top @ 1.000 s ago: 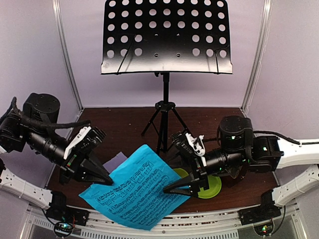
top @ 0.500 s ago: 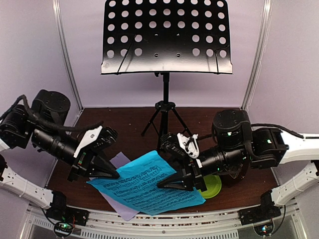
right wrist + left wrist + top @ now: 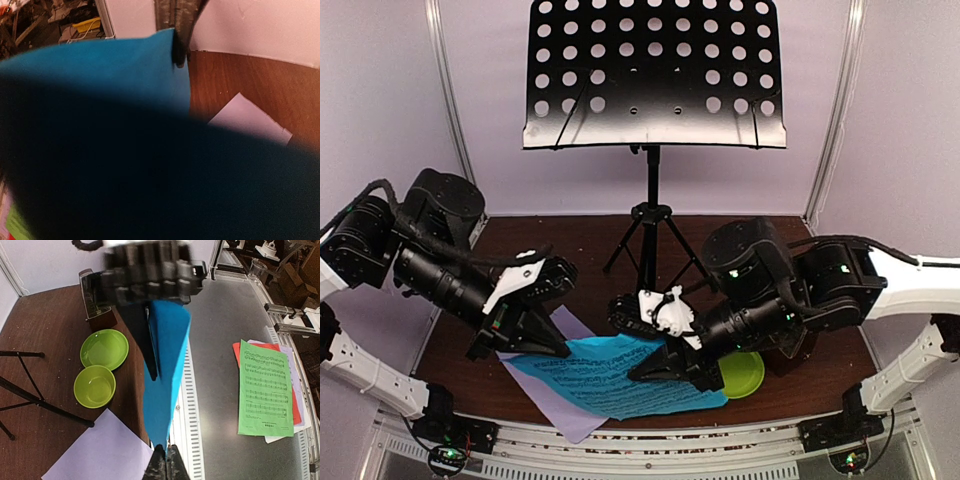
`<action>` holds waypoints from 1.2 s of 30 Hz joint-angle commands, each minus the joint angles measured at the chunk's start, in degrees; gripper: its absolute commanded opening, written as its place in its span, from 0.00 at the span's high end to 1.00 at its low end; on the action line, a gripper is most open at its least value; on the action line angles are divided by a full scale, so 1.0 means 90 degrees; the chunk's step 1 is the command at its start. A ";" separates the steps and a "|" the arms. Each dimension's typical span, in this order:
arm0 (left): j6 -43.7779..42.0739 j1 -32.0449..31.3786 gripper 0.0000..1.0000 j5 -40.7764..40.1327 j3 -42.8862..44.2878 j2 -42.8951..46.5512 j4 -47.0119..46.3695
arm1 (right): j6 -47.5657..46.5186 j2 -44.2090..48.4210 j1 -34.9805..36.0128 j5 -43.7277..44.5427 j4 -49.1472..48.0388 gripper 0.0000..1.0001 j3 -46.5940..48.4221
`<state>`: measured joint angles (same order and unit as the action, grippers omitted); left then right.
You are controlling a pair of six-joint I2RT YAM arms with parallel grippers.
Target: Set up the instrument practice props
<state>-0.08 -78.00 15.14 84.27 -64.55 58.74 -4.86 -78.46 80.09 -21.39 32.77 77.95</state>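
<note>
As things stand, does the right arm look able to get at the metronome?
Probably not yet. The right gripper is shut on the cyan sheet, shared with the left gripper, so it has no free grip. The metronome itself stands uncovered beside the plate.

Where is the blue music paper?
In the top view, the cyan sheet hangs low at front centre, pinched between the left gripper and right gripper, over the lilac sheet, left of the green plate.
</note>
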 commanded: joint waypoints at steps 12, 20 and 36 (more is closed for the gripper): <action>0.0303 -0.0015 0.40 -0.2499 -0.0226 0.1234 -0.1003 | -0.0444 0.0613 0.0085 0.1705 0.1072 1.00 0.1127; 0.0332 -0.0015 0.39 -0.4192 0.0166 0.1418 -0.1667 | -0.0890 0.1027 0.0015 0.2718 0.0812 1.00 0.2090; -0.0320 0.0160 0.40 -0.6088 0.1115 0.0758 -0.3186 | -0.1458 0.1148 -0.0930 0.3490 -0.1772 1.00 0.3062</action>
<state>-0.84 -77.91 -34.79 91.31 -56.77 37.43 -17.43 -67.22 74.61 9.89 24.43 102.59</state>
